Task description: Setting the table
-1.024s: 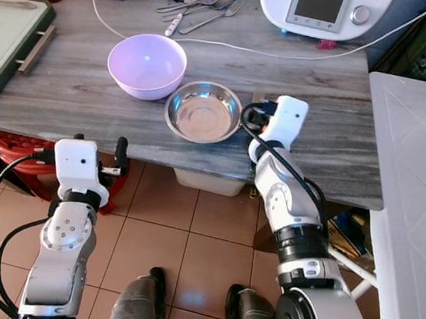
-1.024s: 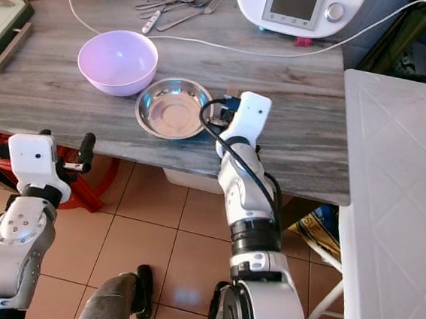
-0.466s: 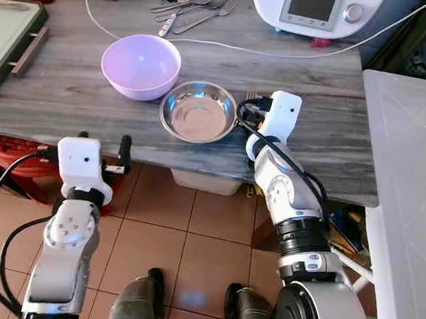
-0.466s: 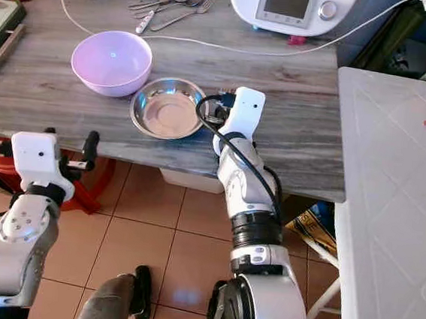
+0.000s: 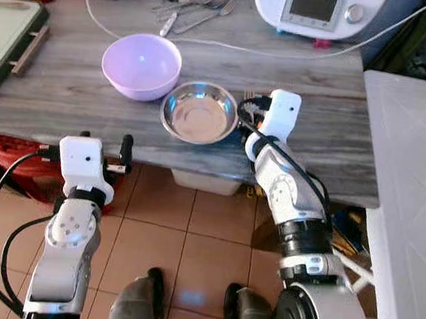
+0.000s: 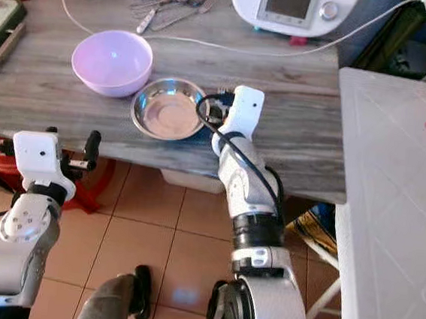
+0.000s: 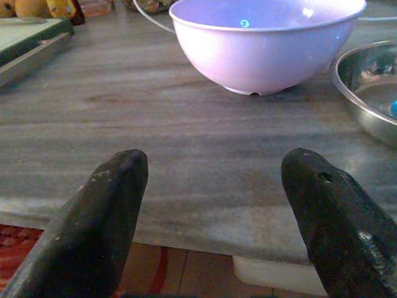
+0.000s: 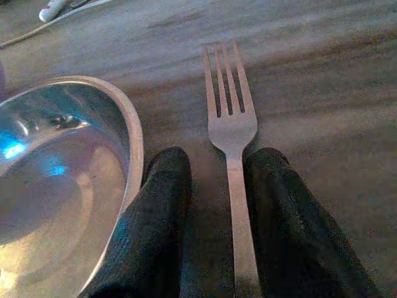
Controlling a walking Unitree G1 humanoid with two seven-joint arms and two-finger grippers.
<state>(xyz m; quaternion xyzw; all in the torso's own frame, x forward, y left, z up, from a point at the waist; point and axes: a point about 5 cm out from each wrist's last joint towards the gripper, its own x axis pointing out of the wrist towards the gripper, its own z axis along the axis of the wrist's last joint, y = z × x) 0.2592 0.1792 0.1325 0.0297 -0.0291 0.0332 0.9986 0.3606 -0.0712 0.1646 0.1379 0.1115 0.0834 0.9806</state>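
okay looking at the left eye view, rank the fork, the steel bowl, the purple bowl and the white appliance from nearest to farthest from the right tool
1. Fork, between the right tool's fingers.
2. Steel bowl, just to its left.
3. Purple bowl, farther left, beyond the steel bowl.
4. White appliance, at the table's far edge.

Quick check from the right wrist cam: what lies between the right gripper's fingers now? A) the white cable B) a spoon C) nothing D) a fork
D: a fork lies flat on the wooden table, its handle running between the right gripper's black fingers, beside the steel bowl.
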